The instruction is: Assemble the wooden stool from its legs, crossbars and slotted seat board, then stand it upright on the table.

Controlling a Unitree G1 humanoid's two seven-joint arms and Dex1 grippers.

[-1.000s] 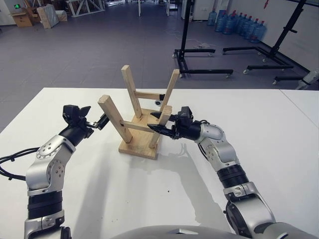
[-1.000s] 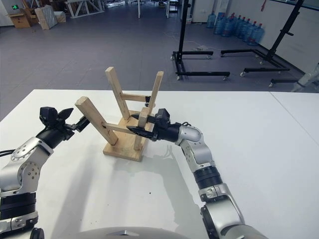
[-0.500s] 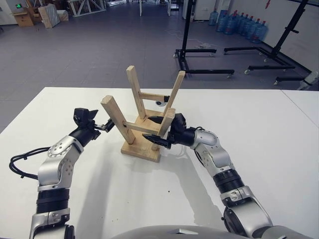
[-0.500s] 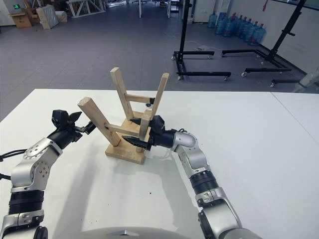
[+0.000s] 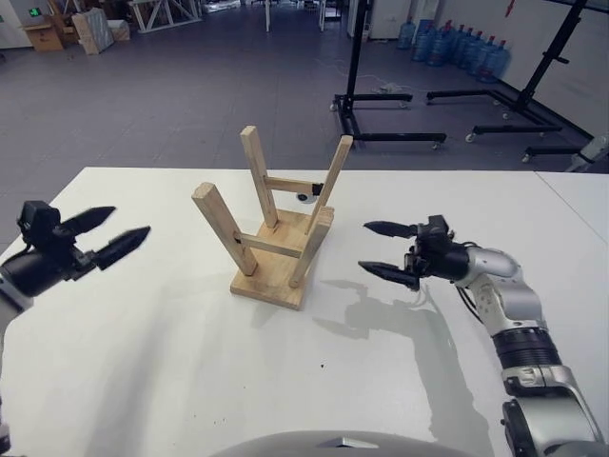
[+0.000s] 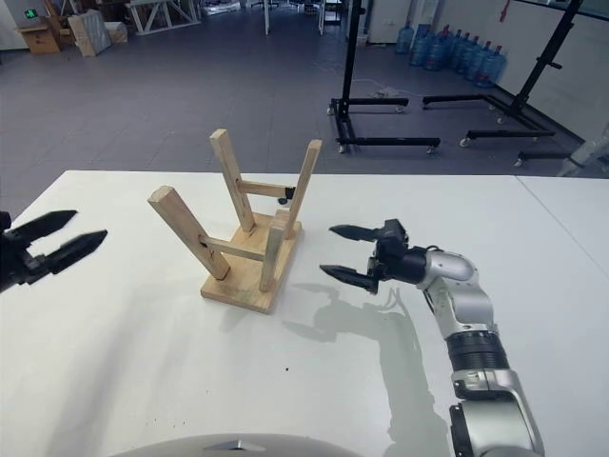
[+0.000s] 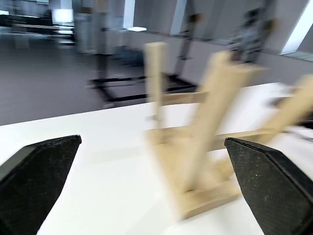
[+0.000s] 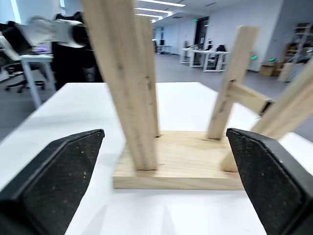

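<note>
A smooth grey floor [image 5: 143, 105] is seen beyond the white table [image 5: 171, 381] — black wheeled metal frames [image 5: 390, 137] are parked on it, blue water bottles [image 5: 457, 46] lined up far behind.

One wooden stool [image 5: 276, 238] on one white surface [image 5: 190, 371]: one seat board [image 5: 269, 287], four legs [image 5: 223, 228], two visible crossbars [image 5: 290, 184]. Two end effectors, the left end effector [image 5: 131, 220] and the right end effector [image 5: 363, 246].
</note>
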